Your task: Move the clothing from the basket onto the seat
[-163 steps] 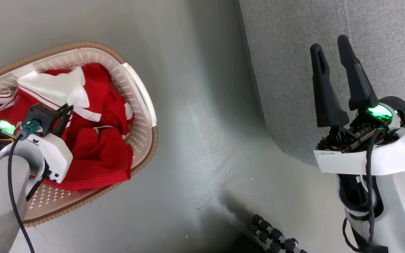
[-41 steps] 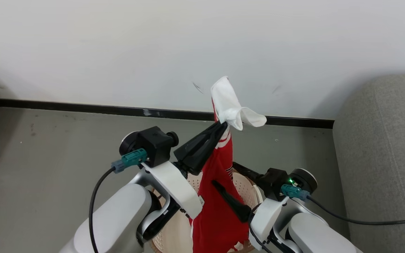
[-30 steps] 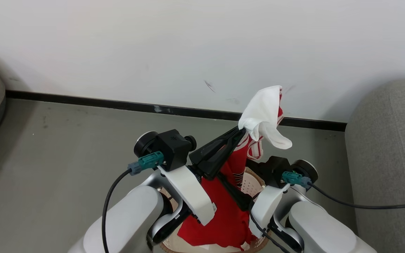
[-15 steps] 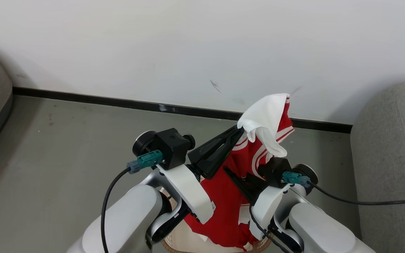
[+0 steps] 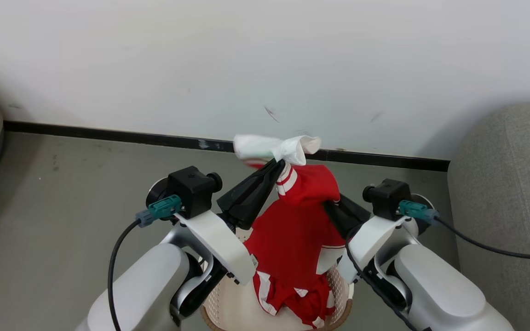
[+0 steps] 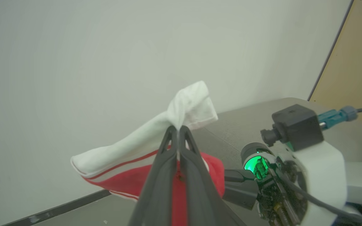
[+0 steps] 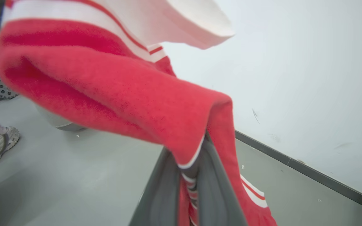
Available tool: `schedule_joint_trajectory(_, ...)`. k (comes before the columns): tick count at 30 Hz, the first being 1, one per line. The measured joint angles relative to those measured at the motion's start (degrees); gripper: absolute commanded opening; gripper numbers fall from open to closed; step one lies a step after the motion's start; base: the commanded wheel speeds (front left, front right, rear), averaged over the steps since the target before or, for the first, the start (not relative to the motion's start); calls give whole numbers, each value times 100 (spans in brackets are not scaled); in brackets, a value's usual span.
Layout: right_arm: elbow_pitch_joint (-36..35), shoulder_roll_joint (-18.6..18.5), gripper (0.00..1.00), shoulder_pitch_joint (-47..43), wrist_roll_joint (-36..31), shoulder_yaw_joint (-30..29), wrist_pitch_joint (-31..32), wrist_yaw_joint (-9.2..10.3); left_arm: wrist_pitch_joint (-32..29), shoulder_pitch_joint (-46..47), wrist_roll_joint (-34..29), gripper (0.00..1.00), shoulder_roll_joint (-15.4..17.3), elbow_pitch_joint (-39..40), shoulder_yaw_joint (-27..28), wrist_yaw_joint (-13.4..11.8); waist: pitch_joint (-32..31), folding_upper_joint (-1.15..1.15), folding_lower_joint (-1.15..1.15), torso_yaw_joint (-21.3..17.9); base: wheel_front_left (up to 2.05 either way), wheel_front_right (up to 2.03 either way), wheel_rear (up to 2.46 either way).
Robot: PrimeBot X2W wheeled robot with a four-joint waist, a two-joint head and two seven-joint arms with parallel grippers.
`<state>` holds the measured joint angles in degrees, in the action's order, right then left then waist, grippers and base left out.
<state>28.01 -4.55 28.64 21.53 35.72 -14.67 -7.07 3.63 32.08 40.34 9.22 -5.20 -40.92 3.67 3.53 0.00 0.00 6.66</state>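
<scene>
Gripping the white piece (image 5: 269, 146) together with a striped red edge, the left gripper (image 5: 278, 163) is holding its jaws pressed shut at the top, while the right gripper (image 7: 189, 175) is pinching a red fold just beside it, jaws closed on the cloth. The clothing (image 5: 299, 220) is hanging lengthwise from both grips, its lower end dangling over the basket (image 5: 226, 305) beneath. The seat (image 5: 504, 184) is lying off to the robot's right, well apart from the load, so the right arm is standing nearer and the carry, in my judgement, is calling for a rightward swing.
</scene>
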Motion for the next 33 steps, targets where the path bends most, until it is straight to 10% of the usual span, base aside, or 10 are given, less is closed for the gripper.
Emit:
schedule_joint_trajectory(12, -659, -120, 0, -461, -207, -1383, 3, -2, 252, -550, 70, 4, 221, 46, 127, -40, -134, 0, 0, -172, 0, 0, 0)
schedule_joint_trajectory(14, -758, -109, 0, -555, -277, -1485, 3, -9, 256, -619, 111, 47, 253, 53, 135, -52, -153, 0, 0, -196, 0, 0, 0)
schedule_joint_trajectory(15, -810, -107, 0, -595, -305, -1517, 3, -9, 257, -647, 127, 100, 263, 64, 134, -52, -161, 0, 0, -209, 0, 0, 0)
schedule_joint_trajectory(33, -1553, -156, 0, -1113, -703, -2269, 3, -5, 222, -809, 87, 100, 565, 385, -67, 3, -104, 0, 0, -553, 0, 0, 0)
